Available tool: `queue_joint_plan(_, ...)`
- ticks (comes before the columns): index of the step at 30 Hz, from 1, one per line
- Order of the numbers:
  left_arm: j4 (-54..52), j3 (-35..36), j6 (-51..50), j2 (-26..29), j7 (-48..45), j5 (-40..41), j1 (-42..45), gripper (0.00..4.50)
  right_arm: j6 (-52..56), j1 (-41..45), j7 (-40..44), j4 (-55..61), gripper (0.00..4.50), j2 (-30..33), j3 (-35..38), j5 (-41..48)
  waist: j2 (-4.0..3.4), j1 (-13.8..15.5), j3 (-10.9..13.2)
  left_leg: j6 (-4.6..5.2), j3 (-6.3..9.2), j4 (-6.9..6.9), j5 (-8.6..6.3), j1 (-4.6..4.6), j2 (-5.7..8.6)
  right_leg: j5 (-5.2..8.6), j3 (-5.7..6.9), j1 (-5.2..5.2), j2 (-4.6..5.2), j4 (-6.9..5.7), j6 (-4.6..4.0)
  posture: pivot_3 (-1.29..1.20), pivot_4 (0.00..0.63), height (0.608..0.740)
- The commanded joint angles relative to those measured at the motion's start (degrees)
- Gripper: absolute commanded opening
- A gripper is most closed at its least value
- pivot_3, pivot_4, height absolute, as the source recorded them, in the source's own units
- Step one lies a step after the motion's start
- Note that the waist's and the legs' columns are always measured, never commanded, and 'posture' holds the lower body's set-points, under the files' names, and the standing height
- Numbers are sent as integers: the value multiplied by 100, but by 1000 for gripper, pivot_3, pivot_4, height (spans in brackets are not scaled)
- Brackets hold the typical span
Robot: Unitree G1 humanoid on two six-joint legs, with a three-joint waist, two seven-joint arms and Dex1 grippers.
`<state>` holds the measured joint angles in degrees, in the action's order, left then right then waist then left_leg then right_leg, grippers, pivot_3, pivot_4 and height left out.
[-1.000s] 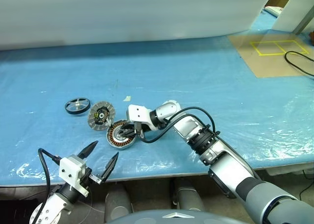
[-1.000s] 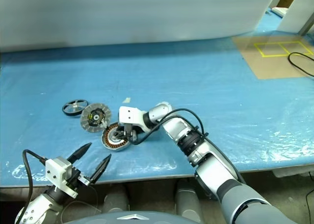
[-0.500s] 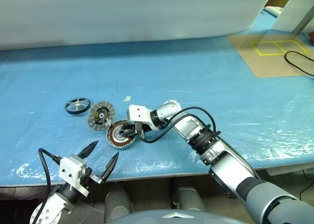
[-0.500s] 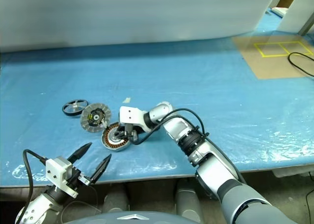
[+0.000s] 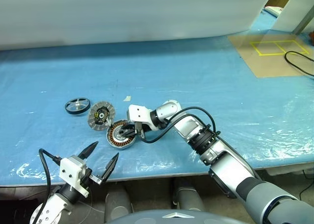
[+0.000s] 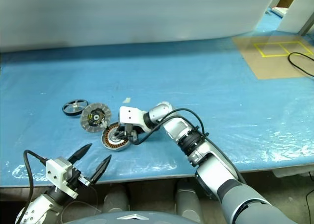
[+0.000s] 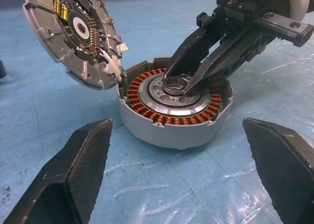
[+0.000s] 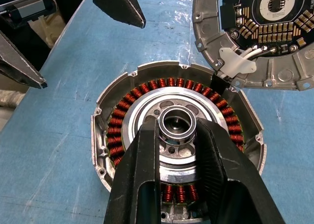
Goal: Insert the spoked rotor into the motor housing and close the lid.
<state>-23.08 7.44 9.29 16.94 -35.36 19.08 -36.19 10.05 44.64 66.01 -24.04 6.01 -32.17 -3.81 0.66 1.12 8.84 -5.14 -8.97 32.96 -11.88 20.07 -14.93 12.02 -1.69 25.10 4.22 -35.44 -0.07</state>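
Left gripper: at the near edge of the table, short of the parts, its two black fingers spread wide with nothing between them.
Spoked rotor: farthest left of the three parts, lying flat on the blue sheet, just beside the lid and apart from the housing.
Lid: between the rotor and the housing, tilted, with its silver segments and dark middle showing; its lower edge rests against the housing's rim, as the left wrist view shows.
Motor housing: sits on the sheet to the right of the lid and a little nearer, open side up, copper windings ringing the silver hub.
Right gripper: reaches in from the right and points down into the housing; its fingers stand narrow, one on each side of the hub, pinching it.
Cardboard with yellow tape squares: far right, well apart from the parts.
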Motion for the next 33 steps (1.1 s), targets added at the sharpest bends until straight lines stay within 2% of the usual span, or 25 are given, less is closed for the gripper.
queue_joint_plan(1,-81,35,36,38,7,71,-35,4500,-9,-24,4,202,656,-35,18,28,0,0,0,0,0,0,0,0,0,0,0,0,0,0,0,0,150,740)
queue_joint_plan(10,-94,34,35,51,8,80,-55,4500,61,-71,-3,249,656,-36,22,43,0,0,0,0,0,1,0,0,0,0,0,0,0,-1,0,0,150,740)
queue_joint_plan(11,-95,32,36,52,8,80,-58,4500,56,-76,-30,240,1380,-47,34,43,0,0,0,0,0,1,0,0,0,0,0,0,0,-1,0,0,150,740)
queue_joint_plan(17,-95,24,30,50,9,82,-68,4500,126,30,-225,89,3348,-194,288,223,0,-1,0,0,0,1,0,0,0,0,0,0,0,-2,0,0,150,740)
queue_joint_plan(25,-73,10,-10,70,4,82,-21,4500,704,194,-236,124,3348,-473,780,726,0,0,0,0,0,1,0,0,0,0,0,1,0,-3,0,0,150,740)
queue_joint_plan(28,-69,9,-32,80,1,84,7,4500,731,145,-241,141,2749,-483,745,709,0,3,0,0,0,1,0,0,0,0,0,1,0,-3,0,0,150,740)
queue_joint_plan(33,-62,20,-37,91,0,90,8,4500,652,8,-292,150,1006,-464,559,568,0,4,0,0,0,1,0,0,0,0,0,1,0,-3,0,0,150,740)
